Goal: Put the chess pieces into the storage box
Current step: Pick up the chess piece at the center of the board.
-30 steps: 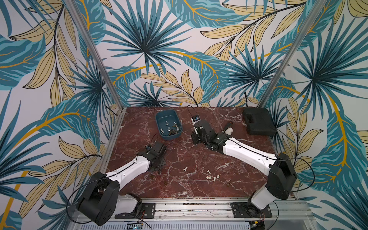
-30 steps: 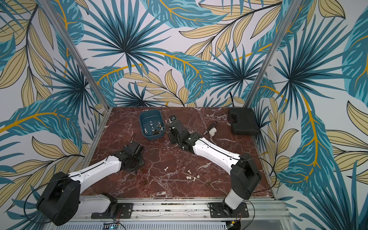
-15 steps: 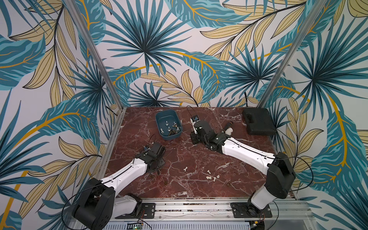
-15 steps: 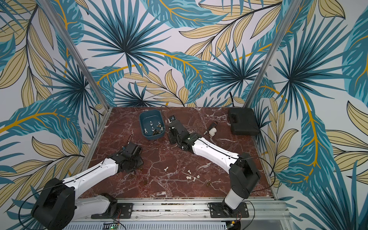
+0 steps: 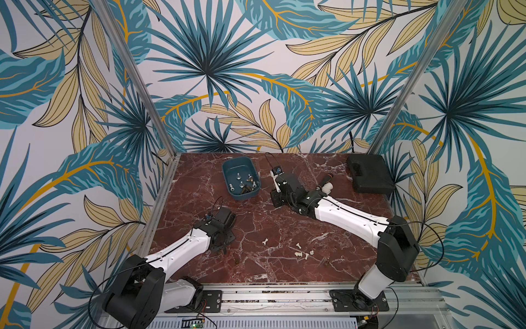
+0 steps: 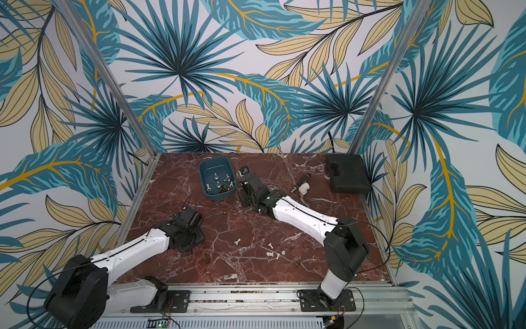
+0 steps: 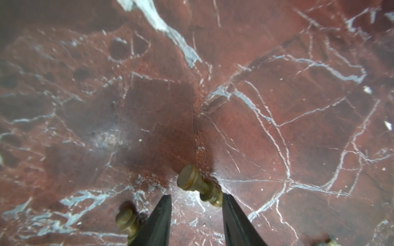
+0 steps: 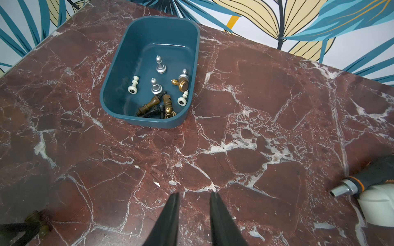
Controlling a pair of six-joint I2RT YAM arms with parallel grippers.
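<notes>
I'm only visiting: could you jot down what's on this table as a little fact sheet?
Table: red marble
Box: teal tub holding about ten chess pieces
Loose: white pieces near the front edge
Left gripper: open, brass piece between its fingers
Right gripper: open, empty, near the tub
Also: black case, black-handled tool

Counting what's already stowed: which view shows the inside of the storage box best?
The right wrist view: the storage box sits close, open top toward the camera, the chess pieces inside clear. In both top views it is small, its pieces mere specks. The left wrist view misses it.
</notes>
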